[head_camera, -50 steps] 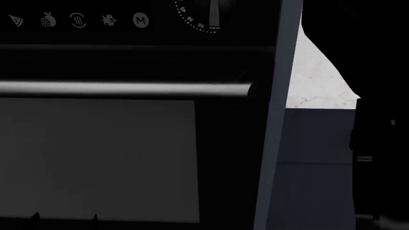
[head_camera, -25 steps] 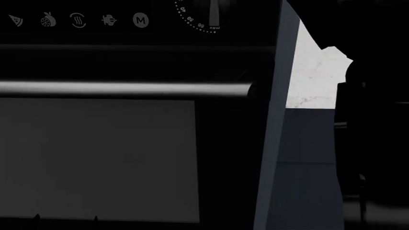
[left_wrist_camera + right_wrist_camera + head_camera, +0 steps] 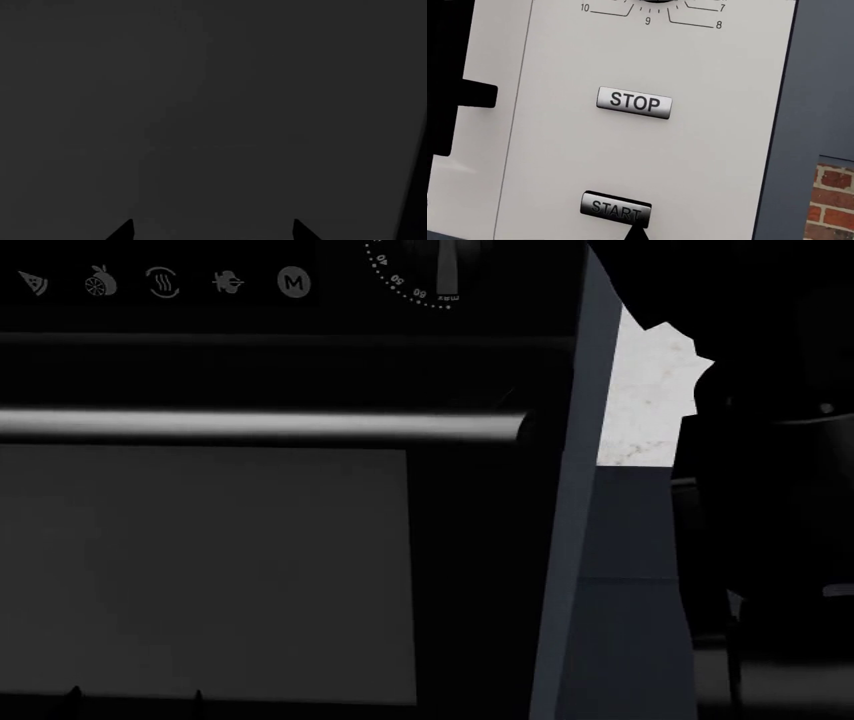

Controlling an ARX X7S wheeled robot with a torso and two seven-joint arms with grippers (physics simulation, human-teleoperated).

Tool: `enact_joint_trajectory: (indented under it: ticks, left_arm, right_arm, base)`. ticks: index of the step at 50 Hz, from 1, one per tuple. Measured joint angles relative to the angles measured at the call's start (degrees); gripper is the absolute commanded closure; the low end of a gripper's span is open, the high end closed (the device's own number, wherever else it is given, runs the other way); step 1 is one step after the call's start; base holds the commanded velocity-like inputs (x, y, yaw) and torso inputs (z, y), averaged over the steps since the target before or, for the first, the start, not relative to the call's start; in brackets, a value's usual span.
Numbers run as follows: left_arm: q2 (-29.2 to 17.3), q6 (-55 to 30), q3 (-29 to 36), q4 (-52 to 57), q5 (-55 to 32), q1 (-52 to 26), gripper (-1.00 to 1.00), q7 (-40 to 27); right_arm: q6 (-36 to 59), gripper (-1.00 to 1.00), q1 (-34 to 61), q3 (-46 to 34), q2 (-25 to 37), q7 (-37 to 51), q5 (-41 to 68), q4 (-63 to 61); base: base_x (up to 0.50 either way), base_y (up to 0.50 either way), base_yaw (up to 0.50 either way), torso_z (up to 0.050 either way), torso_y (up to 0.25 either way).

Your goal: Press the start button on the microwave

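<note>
In the left wrist view almost everything is a flat dark grey surface, very close to the camera. Two black fingertips (image 3: 123, 231) of the left gripper (image 3: 212, 231) show at the edge of the picture, well apart from each other, so this claw is released and holds nothing. What the grey surface belongs to is not clear in this view alone.

In the head view an oven (image 3: 267, 480) fills the left and middle of the picture. Its dark grey window (image 3: 200, 575) lies under a long silver bar handle (image 3: 260, 425). Above the handle there is a row of small grey icons (image 3: 163, 283), and to the right of them the lower part of a timer dial (image 3: 424, 275). Two small black tips of the left gripper stand at the lower edge of the window. Just beside the oven on the right runs a blue-grey panel (image 3: 614, 590), and behind it a piece of white wall (image 3: 643, 400). A large black shape, the right arm (image 3: 774, 490), covers the right side of the picture.

In the right wrist view a light control panel (image 3: 647, 150) shows a STOP button (image 3: 634, 102) and, further along the panel, a START button (image 3: 616, 208). One black fingertip (image 3: 638, 233) of the right gripper touches or nearly touches the edge of the START button. Only this one tip shows, so it cannot be told whether this claw is released or clenched. Red bricks (image 3: 830, 200) show beyond a grey frame.
</note>
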Motion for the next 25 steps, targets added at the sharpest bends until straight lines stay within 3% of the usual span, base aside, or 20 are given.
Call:
enact_joint_trajectory:
  ticks: [25]
  left_arm:
    - [-0.46, 0.70, 0.30, -0.77, -0.61, 0.00, -1.00, -0.54]
  right_arm:
    - [-3.80, 1.00, 0.76, -2.59, 1.11, -2.49, 1.30, 3.24]
  base:
    - [0.01, 0.00, 0.01, 0.002, 0.000]
